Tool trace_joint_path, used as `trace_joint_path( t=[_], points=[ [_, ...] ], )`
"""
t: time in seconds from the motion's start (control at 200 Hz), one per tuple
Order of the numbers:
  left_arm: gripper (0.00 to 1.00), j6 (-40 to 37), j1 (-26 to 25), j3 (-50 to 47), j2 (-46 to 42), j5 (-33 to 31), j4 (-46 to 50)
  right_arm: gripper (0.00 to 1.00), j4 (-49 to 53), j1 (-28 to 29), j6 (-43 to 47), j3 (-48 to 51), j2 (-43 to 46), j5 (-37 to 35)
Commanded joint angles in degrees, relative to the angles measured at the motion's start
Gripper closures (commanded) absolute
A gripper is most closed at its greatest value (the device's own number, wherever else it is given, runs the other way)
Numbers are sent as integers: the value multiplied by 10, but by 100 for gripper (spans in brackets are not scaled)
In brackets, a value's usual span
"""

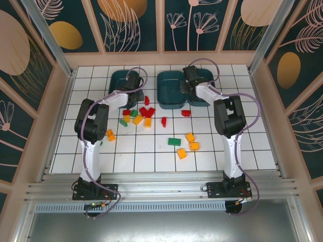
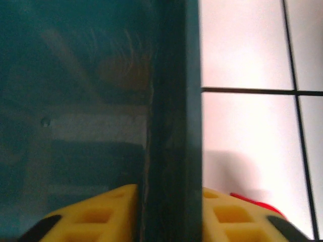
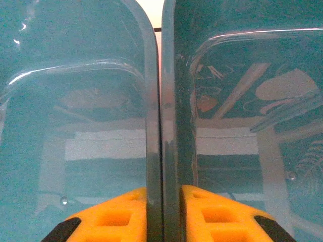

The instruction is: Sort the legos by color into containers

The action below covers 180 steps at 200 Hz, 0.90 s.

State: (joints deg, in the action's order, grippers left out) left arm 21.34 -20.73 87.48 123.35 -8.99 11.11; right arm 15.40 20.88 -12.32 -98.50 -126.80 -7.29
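While the legos (image 1: 146,112) lie loose about the centre of the white tiled table (image 1: 242,146), with reds bunched toward 11 o'clock of the scatter and orange ones beside a green one toward 5 o'clock, three teal tubs stand in a row at the table's 12 o'clock edge. The left gripper (image 2: 169,217) straddles the right-hand wall of the left container (image 1: 117,83). One yellow finger (image 2: 96,219) is inside and the other outside over the tile, the two not clamping the wall. A red brick (image 2: 257,205) lies just beside the outer finger at 3 o'clock. The right gripper (image 3: 162,217) straddles the touching rims of the middle container (image 3: 75,126) and the right container (image 3: 242,126), a finger in each; whether it squeezes them I cannot tell.
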Motion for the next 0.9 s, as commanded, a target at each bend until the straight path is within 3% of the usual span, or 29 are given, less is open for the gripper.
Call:
trace_joint_path(
  t=[0.0, 0.18, 0.285, 0.415, 0.54, 0.896],
  points=[
    [61, -8, -2, 4, -3, 17, 32, 72, 15, 6, -13, -19, 9, 4],
    [48, -4, -3, 9, -52, 50, 39, 58, 26, 4, -17, -19, 43, -2],
    [46, 3, -7, 9, -77, 61, 46, 56, 26, 4, -13, -6, 74, -14],
    [48, 6, -33, 13, -95, 51, 62, 56, 12, 5, -14, 40, 134, -24],
    [56, 19, -56, 19, -81, 43, 70, 57, -10, 4, -25, 113, 199, -28],
    [58, 36, -60, 66, 3, 7, 77, 57, -55, 1, -54, 315, 366, -26]
  ],
)
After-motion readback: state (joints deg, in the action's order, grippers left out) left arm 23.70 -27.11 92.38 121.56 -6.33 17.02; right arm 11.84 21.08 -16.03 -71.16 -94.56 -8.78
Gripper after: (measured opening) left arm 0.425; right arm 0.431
